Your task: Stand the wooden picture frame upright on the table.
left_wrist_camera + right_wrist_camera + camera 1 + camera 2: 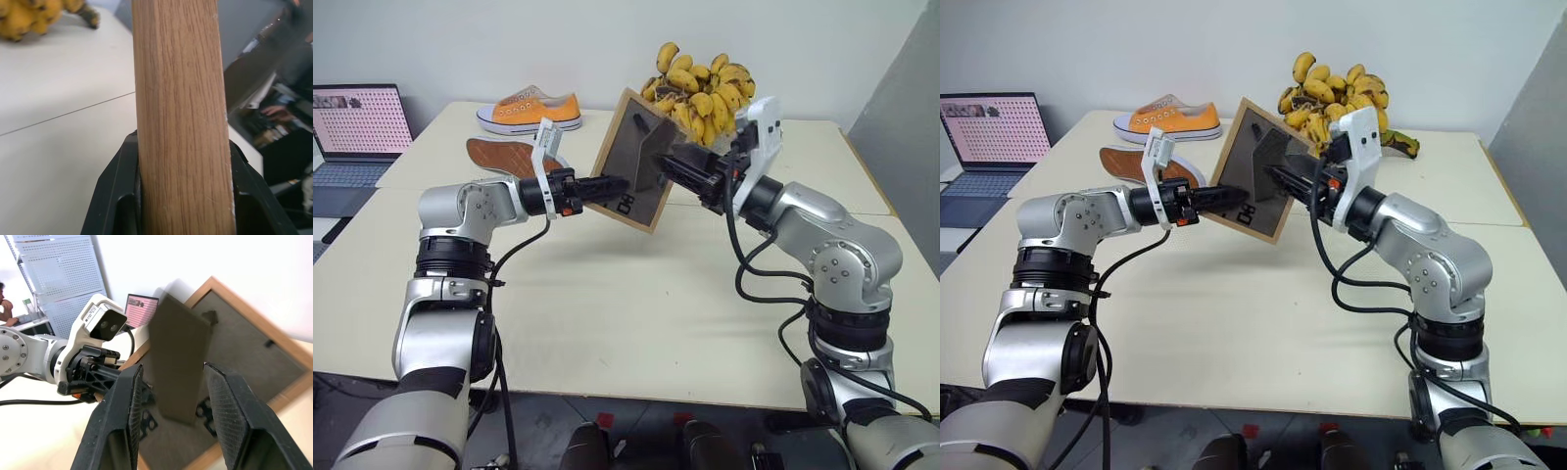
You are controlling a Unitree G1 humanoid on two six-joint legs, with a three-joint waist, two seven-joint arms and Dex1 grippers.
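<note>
At the far left, a laptop [357,137] stands open on a separate surface beside the table [636,323]. On the far part of the table lies an orange shoe [530,108], and just nearer than it a second shoe lies sole up [504,157].

The left gripper [625,186] reaches in from the left, roughly level. Its two black fingers [120,196] are clamped on the wooden rim of the picture frame [631,162]; in the left wrist view the wood fills the gap between them, touching both.

The frame is held in the air above the middle of the table, between the two arms, and touches the tabletop nowhere. It is tilted, its top edge leaning away toward the far side, with its dark back panel turned toward the robot. A dark stand flap [178,372] juts out from that back.

The right gripper [658,162] comes in from the right, pointing at the back of the frame. Its fingers [234,411] stand apart, one on each side of the stand flap; I cannot tell whether they press on it or only flank it.

Behind the frame, on the far side of the table, sits a pile of bananas [705,83]. A seam [68,113] runs across the tabletop between its two sections.
</note>
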